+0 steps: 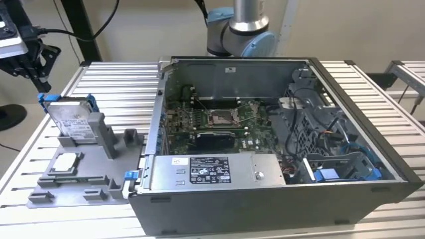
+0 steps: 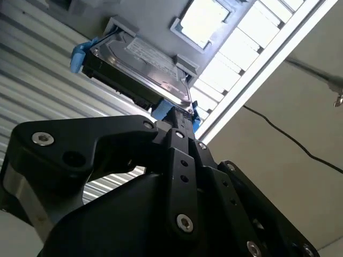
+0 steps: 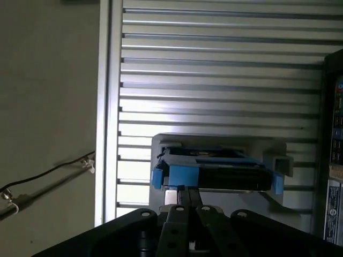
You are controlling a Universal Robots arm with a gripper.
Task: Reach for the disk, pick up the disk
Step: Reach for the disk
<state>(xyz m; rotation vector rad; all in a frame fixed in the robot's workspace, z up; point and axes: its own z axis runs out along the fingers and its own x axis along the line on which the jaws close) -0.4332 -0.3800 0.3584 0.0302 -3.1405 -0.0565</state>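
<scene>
**Jaws together over the disk, nothing held**

Jaws: in both wrist views the two black fingers of the gripper (image 3: 186, 190) lie close together at the tips, with nothing between them.

Labels: the disk (image 1: 71, 121) carries a white printed label (image 1: 78, 130) on its silver face, but the print cannot be made out. The grey box (image 1: 216, 171) at the near wall of the computer case (image 1: 265, 211) bears a black-and-white sticker (image 1: 208, 170), equally unreadable.

Arm pose: in the exterior view the arm (image 1: 240, 31) rises behind the open case. The gripper (image 1: 39, 74) hangs at the exterior view's far left, fingers pointing down, just above the upper end of the disk. A narrow gap shows there between fingertips and blue bracket (image 1: 45, 99), so no contact is recorded (the wrist views cannot confirm this, since the fingertips overlap the bracket in them).

Position of the disk: it stands tilted on edge in a grey fixture (image 1: 86, 191) on the slatted table (image 1: 119, 74), to the exterior view's left of the case and apart from it. A white-topped square chip (image 1: 64, 162) lies flat on the same fixture, nearer the camera. The second wrist view shows the disk (image 2: 144, 60) face-on beyond the gripper (image 2: 181, 121). The first wrist view shows the disk (image 3: 228, 180) edge-on, blue bracket at both ends.
</scene>
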